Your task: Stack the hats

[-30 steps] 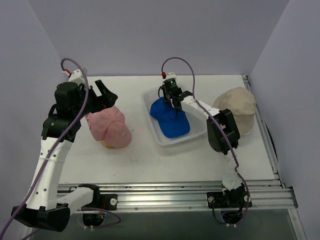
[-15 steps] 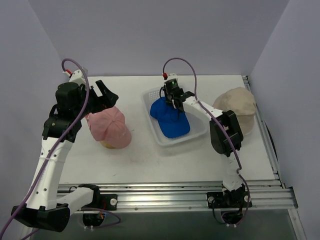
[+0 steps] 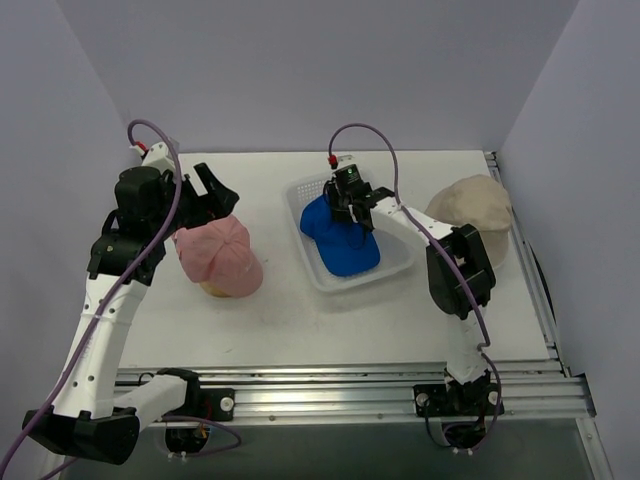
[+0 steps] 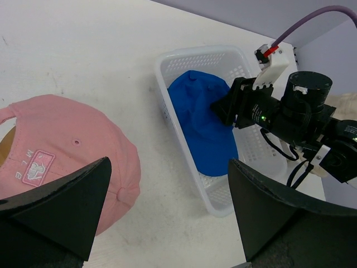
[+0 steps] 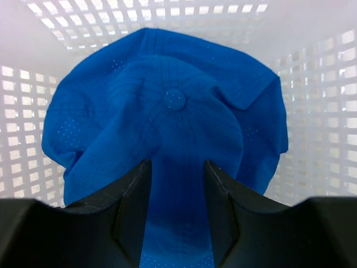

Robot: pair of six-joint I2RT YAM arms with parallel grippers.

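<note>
Two pincers show up, and we look at the right pincer first. It hangs low inside the white lattice basket, right over the bright blue cap. Its two fingers stand partly open, with a narrow gap. Blue cloth fills that gap. We cannot tell if the fingers press on the cloth or only hang over it. The cap lies in the basket with its top button facing up. The basket walls sit close around the cap on every side we can see, so this pincer has little room to go sideways.

We see the left pincer opened very wide. It holds nothing and touches nothing. It hangs in the air by the far edge of the pink baseball cap. The pink cap sits on the left part of the white table. A bit of something tan peeks out under its near edge.

We see the beige bucket hat at the far right, close to the table's right edge and well apart from the pink cap. The basket stands between those two hats. Bare table lies between the pink cap and the basket, and a wide bare strip runs along the near side. Grey walls stand close on the left, back and right.
</note>
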